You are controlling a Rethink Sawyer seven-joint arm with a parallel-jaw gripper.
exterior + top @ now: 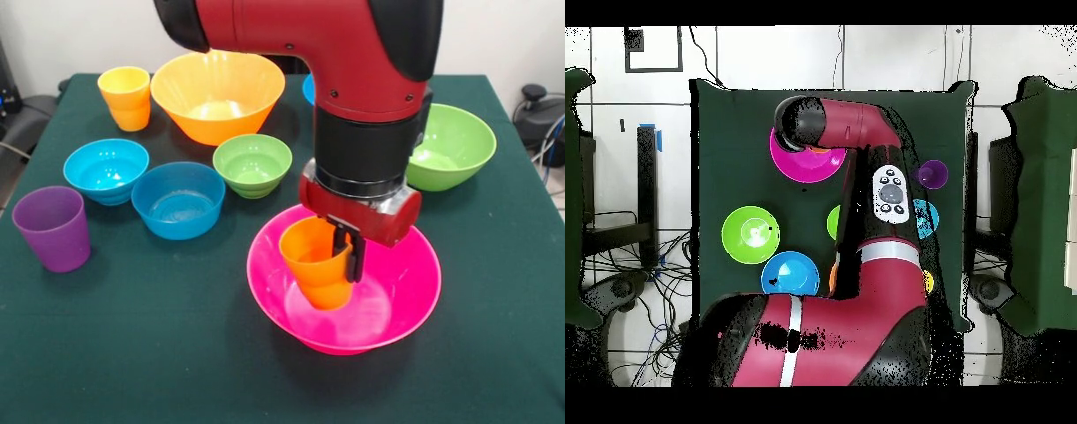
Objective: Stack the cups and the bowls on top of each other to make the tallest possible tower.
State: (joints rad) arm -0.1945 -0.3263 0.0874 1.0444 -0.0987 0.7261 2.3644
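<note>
Glossy plastic bowls (217, 94), matt cloth table (159, 353)

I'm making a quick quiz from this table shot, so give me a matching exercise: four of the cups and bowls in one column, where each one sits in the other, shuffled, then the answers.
Things:
1. orange cup
2. purple cup
3. yellow cup
4. small green bowl

Places, in the front view:
A. at the table's far left corner, beside the large orange bowl
B. held by the gripper inside the large pink bowl
C. alone near the table's left edge
D. between the large orange bowl and the large pink bowl

Pairs: 1-B, 2-C, 3-A, 4-D
</note>
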